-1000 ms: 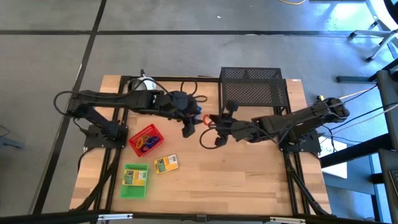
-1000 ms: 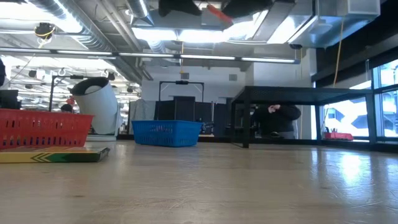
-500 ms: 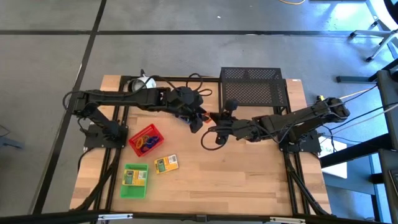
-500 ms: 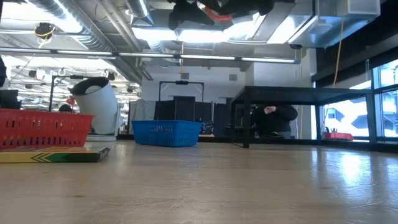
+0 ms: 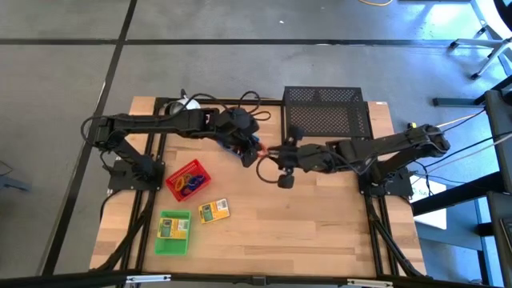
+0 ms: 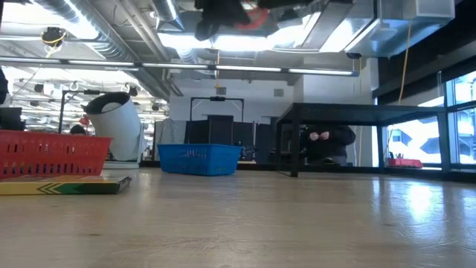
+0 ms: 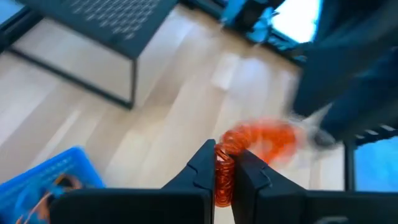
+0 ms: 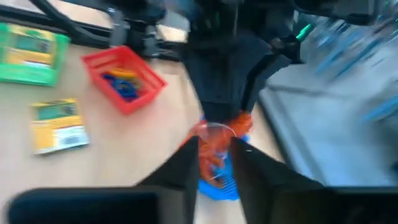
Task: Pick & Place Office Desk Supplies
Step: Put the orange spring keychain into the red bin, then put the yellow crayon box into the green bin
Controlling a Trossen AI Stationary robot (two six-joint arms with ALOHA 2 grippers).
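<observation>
Above the table's middle, 2 grippers meet at 1 orange loop [image 7: 261, 140].

High over the wood, the left gripper [image 7: 224, 171] has its fingers pressed together on the orange loop, pinching its coils; the right gripper [image 8: 214, 163] faces it with fingers slightly spread around the same loop, and whether they grip it I cannot tell. Below them sits the blue tray [image 6: 199, 158]; the red tray [image 5: 186, 179] with loops, the green tray [image 5: 173, 233] and 1 yellow-green box [image 5: 214, 210] lie toward the left arm's side.
</observation>
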